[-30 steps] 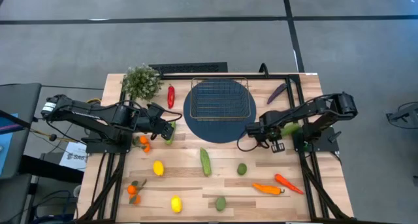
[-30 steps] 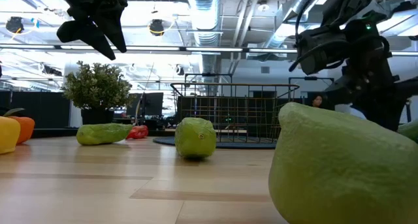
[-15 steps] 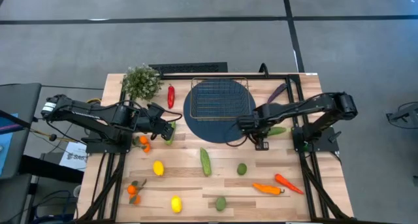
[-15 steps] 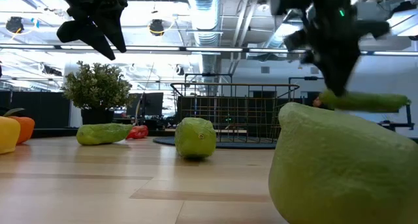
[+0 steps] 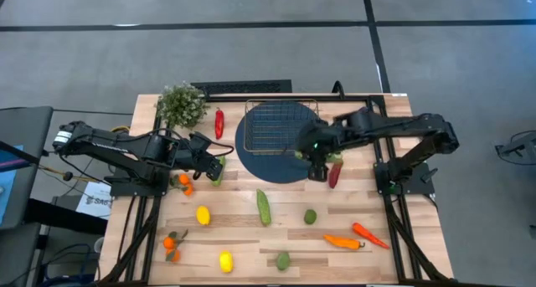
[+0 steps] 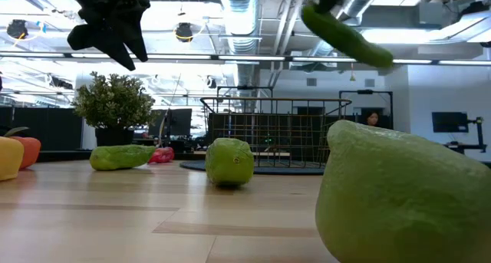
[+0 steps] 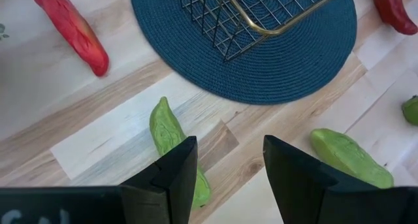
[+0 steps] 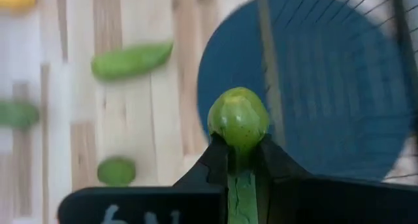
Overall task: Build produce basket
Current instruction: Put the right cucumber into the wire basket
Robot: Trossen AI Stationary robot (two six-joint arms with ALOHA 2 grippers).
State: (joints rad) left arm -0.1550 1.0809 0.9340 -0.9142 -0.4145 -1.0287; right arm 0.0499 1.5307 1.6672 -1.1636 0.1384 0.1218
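Note:
The wire basket (image 5: 282, 126) stands on a round dark blue mat (image 5: 280, 168) at the table's far middle. My right gripper (image 5: 311, 156) hovers by the mat's right edge, shut on a green cucumber (image 6: 345, 37) that hangs high above the table. My left gripper (image 7: 225, 178) stands open, well above another green cucumber (image 7: 171, 138) that lies on the table left of the mat, and touches nothing. Loose produce lies around: a cucumber (image 5: 264, 207), limes (image 5: 310, 217), lemons (image 5: 203, 214), carrots (image 5: 343, 241), oranges (image 5: 172, 243). My right gripper pinches the cucumber between its two fingers (image 8: 212, 162), on the stretch behind its rounded end (image 8: 240, 152). The cucumber runs along the fingers, and that end (image 8: 238, 116) sticks out past them. It is lifted clear and tilted, one end (image 6: 377, 57) lower.
A red pepper (image 5: 335, 175) lies just right of the mat, under my right arm. Another red pepper (image 5: 219, 122) and a bushy plant (image 5: 181, 105) sit at the far left, an eggplant (image 5: 354, 118) at the far right. A big lime (image 6: 399, 194) fills the low view's right.
My right gripper has risen from the table's right side and gone left toward the basket, tipping as it went. The cucumber in it has come up off the table, lifted clear, and has turned from level to tilted.

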